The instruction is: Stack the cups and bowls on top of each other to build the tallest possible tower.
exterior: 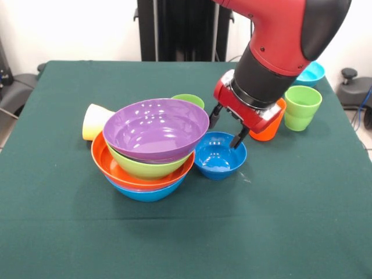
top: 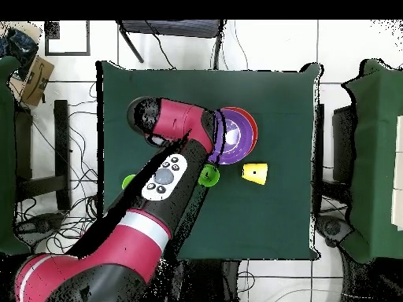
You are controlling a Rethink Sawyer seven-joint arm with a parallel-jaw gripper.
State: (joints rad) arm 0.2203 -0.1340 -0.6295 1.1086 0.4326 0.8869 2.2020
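Fingers (exterior: 227,128) spread, hanging above the small dark blue bowl (exterior: 220,156). Beside it, the tower (exterior: 150,150), purple bowl (exterior: 156,128) topmost.

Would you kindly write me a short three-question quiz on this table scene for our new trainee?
1. True or false: the purple bowl sits topmost in the tower.
2. The gripper hangs open above which thing? A) the yellow cup B) the small dark blue bowl C) the light green cup
3. Fill in: the yellow cup lies on its ____.

Key: 1 true; 2 B; 3 side.
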